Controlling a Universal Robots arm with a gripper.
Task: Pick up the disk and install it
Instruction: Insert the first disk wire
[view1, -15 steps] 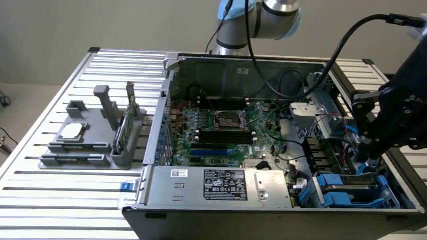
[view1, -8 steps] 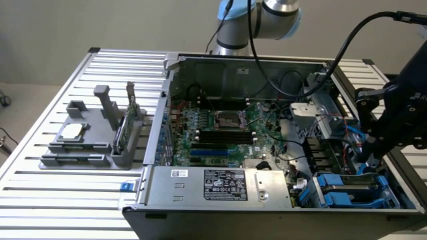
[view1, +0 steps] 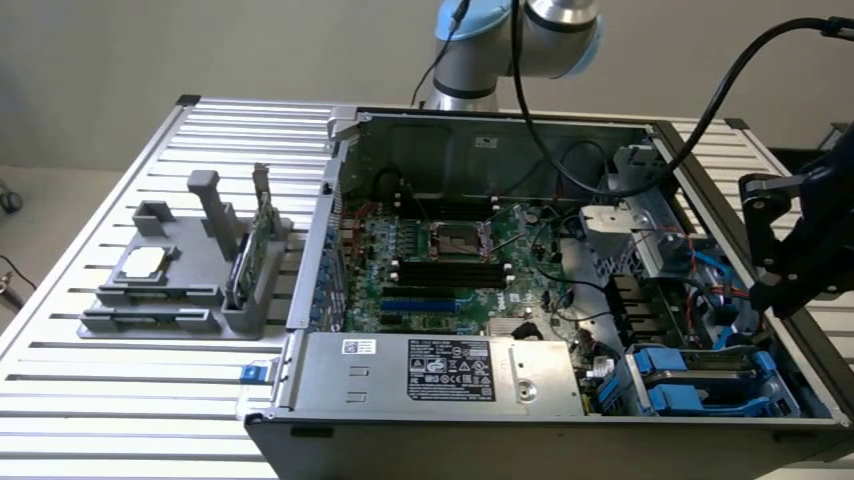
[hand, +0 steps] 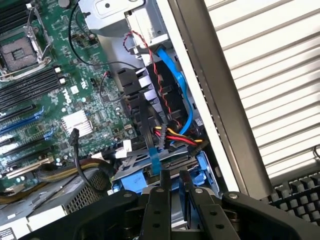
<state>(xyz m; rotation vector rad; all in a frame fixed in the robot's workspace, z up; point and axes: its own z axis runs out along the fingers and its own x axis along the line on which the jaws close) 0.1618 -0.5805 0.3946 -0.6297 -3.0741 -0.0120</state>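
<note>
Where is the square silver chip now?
The silver chip lies flat on the grey holder at the exterior view's left, on the slatted table outside the open computer case, beside the upright green card.

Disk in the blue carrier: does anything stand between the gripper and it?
Nothing solid visibly does. In the wrist view the gripper sits by the disk; a thin blue cable crosses its face, and a wire bundle lies at its far edge.

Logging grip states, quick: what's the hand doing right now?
Hand: open or closed cannot be told; it is nearest the disk.
</note>
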